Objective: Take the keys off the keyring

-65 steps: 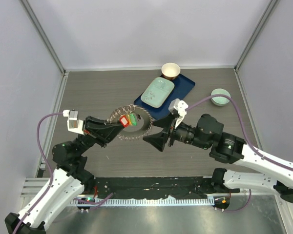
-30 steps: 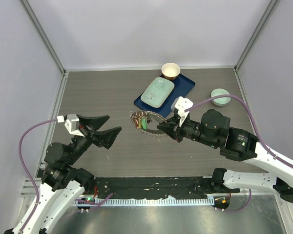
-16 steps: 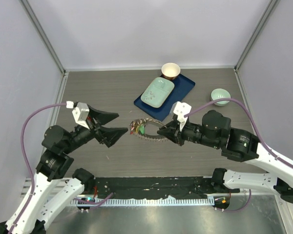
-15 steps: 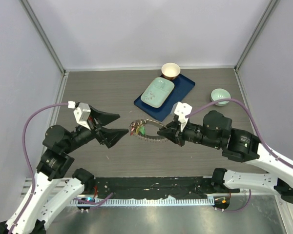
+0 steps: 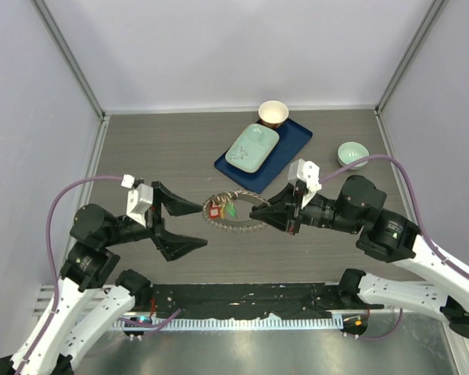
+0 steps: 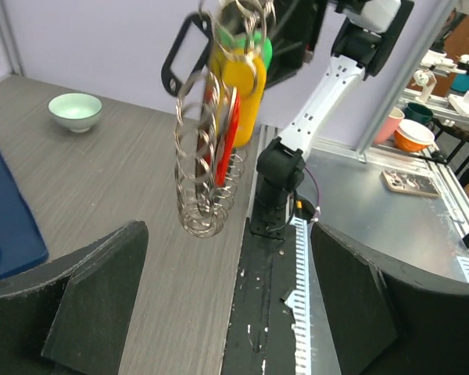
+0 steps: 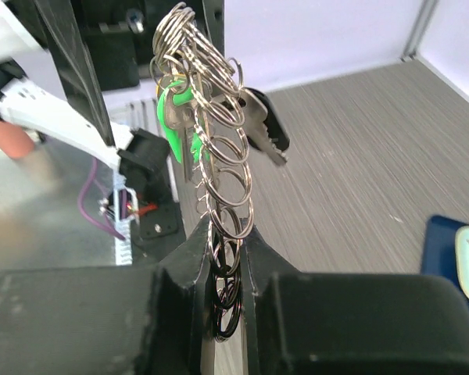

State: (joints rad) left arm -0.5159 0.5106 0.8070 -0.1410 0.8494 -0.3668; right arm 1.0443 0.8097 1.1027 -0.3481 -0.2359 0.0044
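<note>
Right hand (image 5: 255, 214) pinched shut on the rim of the large grey metal keyring (image 5: 236, 221), which is fringed all round with small silvery rings; right wrist view shows its black fingers (image 7: 184, 264) pressed against the rim from either side, with the ring standing edge-up above them. The keyring sits between the two hands, over the middle of the grey wood-grain bench (image 5: 156, 148), on the near side of the dark blue rectangular tray (image 5: 295, 139); in the left wrist view it hangs edge-on, its lower rim apparently clear of the bench. The keys bunch at the end of the ring toward the left arm: green plastic-headed key (image 6: 258, 48), orange plastic-headed key (image 6: 242, 86), red plastic-headed key (image 6: 228, 129), all on the ring. Left hand (image 5: 204, 226) spread wide, holding nothing; its tips are just short of the bunch, not touching. Small pale green ceramic bowl (image 5: 352, 154) at bench right, well apart from the ring.
</note>
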